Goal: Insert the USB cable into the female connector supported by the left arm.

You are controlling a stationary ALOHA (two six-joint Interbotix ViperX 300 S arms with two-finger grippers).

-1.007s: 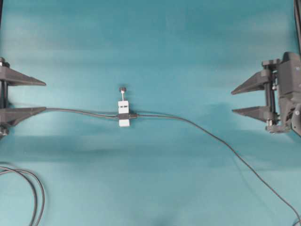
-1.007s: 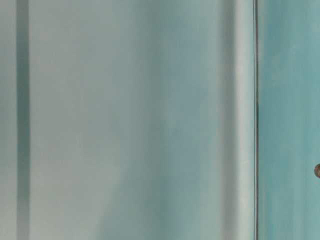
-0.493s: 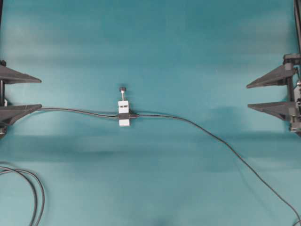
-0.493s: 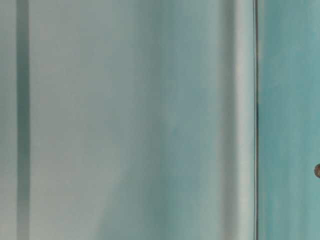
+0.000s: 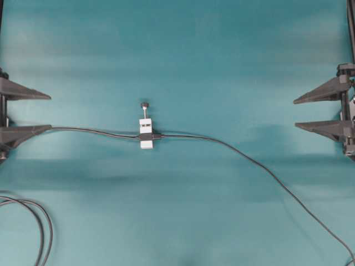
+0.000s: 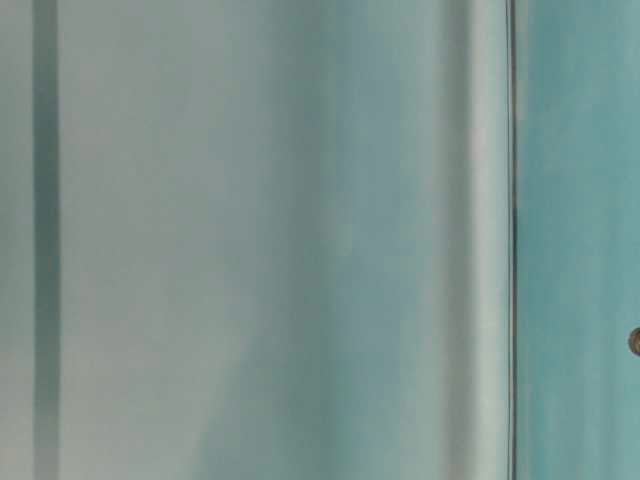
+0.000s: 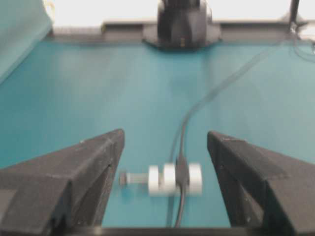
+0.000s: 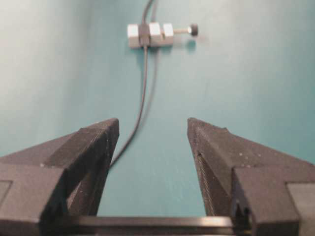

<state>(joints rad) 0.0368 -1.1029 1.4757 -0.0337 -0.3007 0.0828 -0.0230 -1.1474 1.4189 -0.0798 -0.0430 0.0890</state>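
In the overhead view we see the female connector (image 5: 146, 133) lying flat on the teal table (image 5: 194, 61), near the middle, with the plug end of the USB cable (image 5: 260, 166) meeting its black band from the right and the connector's own thin cable (image 5: 89, 131) leaving to the left. So we judge that the insertion looks already made, although we cannot confirm from here how deep the plug sits. Our left gripper (image 5: 22, 112) waits at the left edge and our right gripper (image 5: 324, 111) at the right edge, both with fingers spread wide and holding nothing, both well apart from the connector. A pair of looped dark cables (image 5: 39, 221) lies at the lower left. The table-level view shows only blurred pale surfaces and tells us nothing about the task. In the left wrist view the fingers (image 7: 74, 172) are spread, and the connector (image 7: 174, 178) lies on the table between and beyond them, untouched. In the right wrist view the fingers (image 8: 74, 152) are spread too, the connector (image 8: 150, 35) is far ahead, and the cable (image 8: 140, 98) runs back toward us.
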